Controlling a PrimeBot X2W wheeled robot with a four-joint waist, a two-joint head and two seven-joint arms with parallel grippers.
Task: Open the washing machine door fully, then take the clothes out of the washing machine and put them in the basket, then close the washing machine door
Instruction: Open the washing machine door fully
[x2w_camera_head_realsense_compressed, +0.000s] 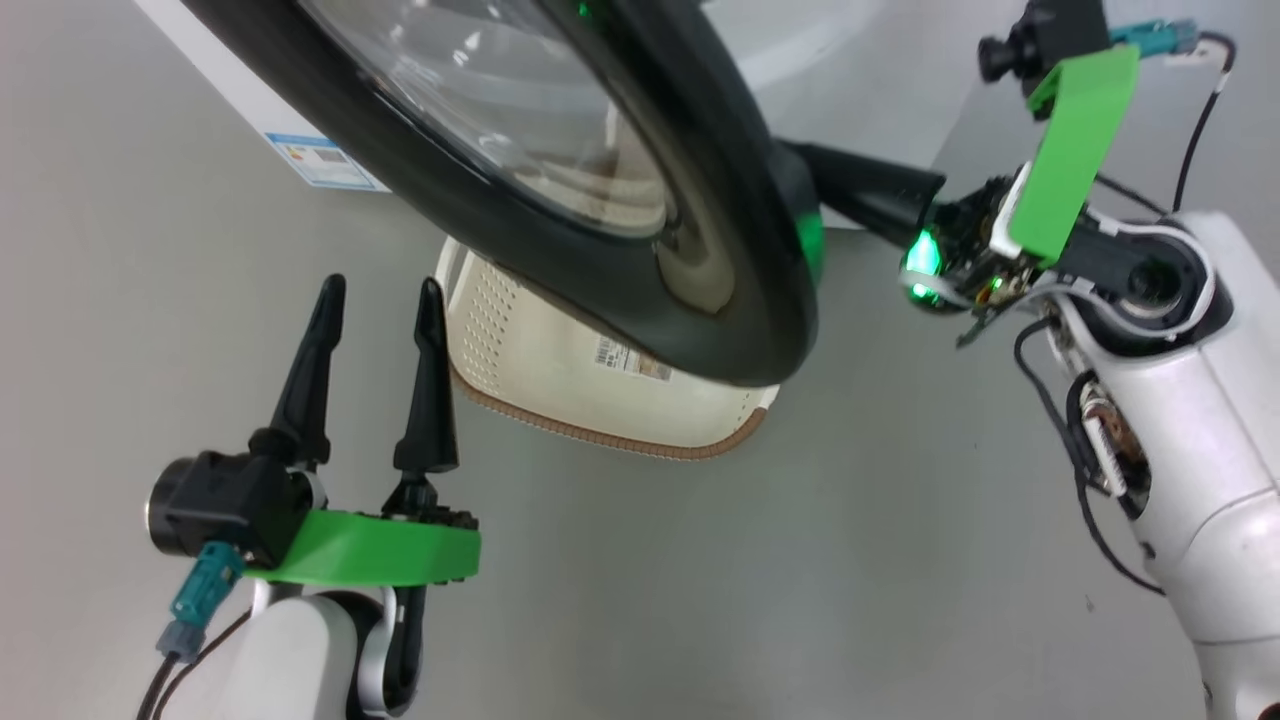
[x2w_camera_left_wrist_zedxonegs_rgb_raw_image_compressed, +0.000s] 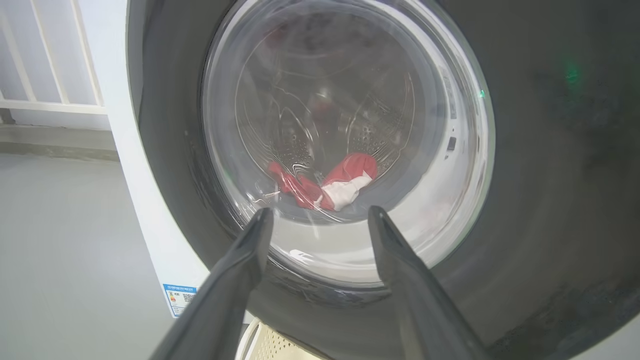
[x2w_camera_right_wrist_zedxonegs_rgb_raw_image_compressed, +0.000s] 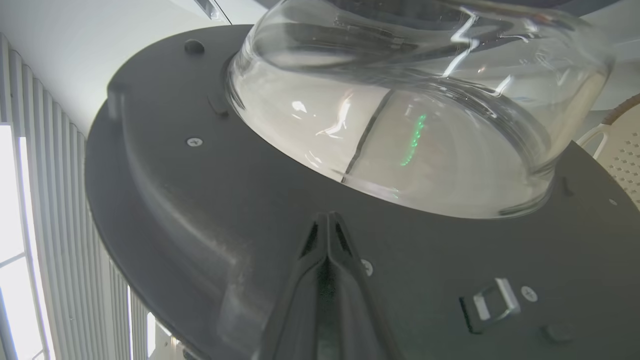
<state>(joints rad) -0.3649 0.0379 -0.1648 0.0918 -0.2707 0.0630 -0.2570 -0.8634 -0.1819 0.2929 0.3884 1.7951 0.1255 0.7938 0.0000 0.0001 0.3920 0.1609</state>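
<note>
The left gripper (x2w_camera_left_wrist_zedxonegs_rgb_raw_image_compressed: 320, 211), fingers spread wide, faces the washing machine door (x2w_camera_left_wrist_zedxonegs_rgb_raw_image_compressed: 530, 210); through it the clothes (x2w_camera_left_wrist_zedxonegs_rgb_raw_image_compressed: 345, 182) (red with white) lie in the drum (x2w_camera_left_wrist_zedxonegs_rgb_raw_image_compressed: 372, 132).

Door (x2w_camera_head_realsense_compressed: 600, 290): glossy black rim, bulging clear glass bowl, swung part-way open from the white machine (x2w_camera_left_wrist_zedxonegs_rgb_raw_image_compressed: 145, 200). Clothes (x2w_camera_left_wrist_zedxonegs_rgb_raw_image_compressed: 345, 182): red with a white panel, bunched at the bottom of the drum, visible through the glass. Basket (x2w_camera_head_realsense_compressed: 560, 380): cream, perforated, brown rim trim, on the floor beneath the door's lower edge.
</note>
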